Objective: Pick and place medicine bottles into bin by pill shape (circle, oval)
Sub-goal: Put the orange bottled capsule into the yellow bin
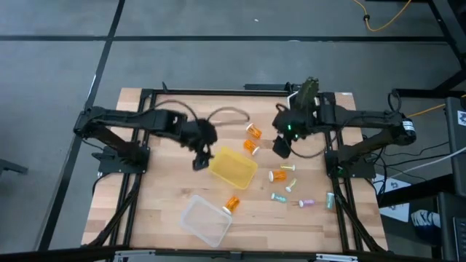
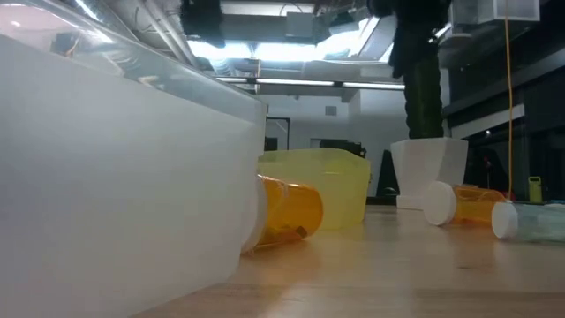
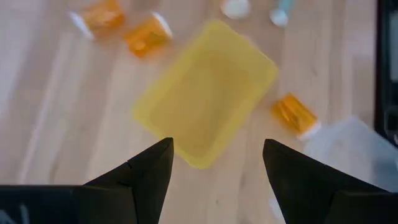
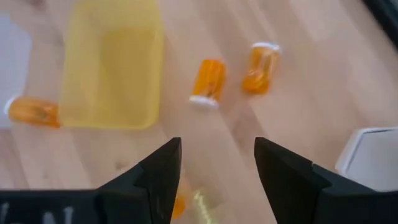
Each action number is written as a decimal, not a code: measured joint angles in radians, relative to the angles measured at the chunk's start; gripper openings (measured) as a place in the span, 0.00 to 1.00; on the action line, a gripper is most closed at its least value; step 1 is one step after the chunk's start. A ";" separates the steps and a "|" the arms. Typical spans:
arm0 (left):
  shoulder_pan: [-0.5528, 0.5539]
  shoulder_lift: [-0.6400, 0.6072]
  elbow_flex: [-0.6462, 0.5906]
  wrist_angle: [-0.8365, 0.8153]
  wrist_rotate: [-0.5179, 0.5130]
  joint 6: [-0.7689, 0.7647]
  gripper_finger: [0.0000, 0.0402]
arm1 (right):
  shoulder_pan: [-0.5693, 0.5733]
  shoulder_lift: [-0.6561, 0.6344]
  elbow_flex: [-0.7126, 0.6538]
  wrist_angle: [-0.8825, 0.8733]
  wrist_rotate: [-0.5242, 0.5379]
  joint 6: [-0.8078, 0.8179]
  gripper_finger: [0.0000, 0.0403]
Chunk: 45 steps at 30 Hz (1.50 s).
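Observation:
A yellow bin (image 1: 233, 167) lies mid-table, with a clear bin (image 1: 205, 220) nearer the front edge. Orange bottles with white caps lie on their sides: two (image 1: 254, 131) (image 1: 250, 146) behind the yellow bin, one (image 1: 231, 204) against the clear bin, one (image 1: 279, 175) to the right. Slim pastel vials (image 1: 293, 185) lie scattered at the right front. My left gripper (image 1: 199, 159) hangs open and empty above the yellow bin's left corner (image 3: 208, 93). My right gripper (image 1: 281, 149) hangs open and empty above the table right of the two far orange bottles (image 4: 208, 81) (image 4: 261, 65).
A white plant pot (image 1: 306, 94) stands at the far right, also in the right wrist view (image 4: 373, 158) and the low view (image 2: 430, 172). The black frame (image 1: 145, 94) runs around the table. Bare wood lies at the left front.

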 joint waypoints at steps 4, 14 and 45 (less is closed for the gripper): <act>-0.092 0.034 -0.089 0.059 -0.034 -0.007 0.60 | 0.111 0.000 -0.010 -0.062 0.081 0.121 0.51; -0.200 0.142 -0.173 0.269 -0.071 -0.057 0.60 | 0.288 0.001 -0.057 -0.075 0.114 0.339 0.51; -0.316 0.507 0.092 0.347 -0.081 -0.629 0.60 | 0.431 0.001 -0.060 -0.076 0.115 0.472 0.51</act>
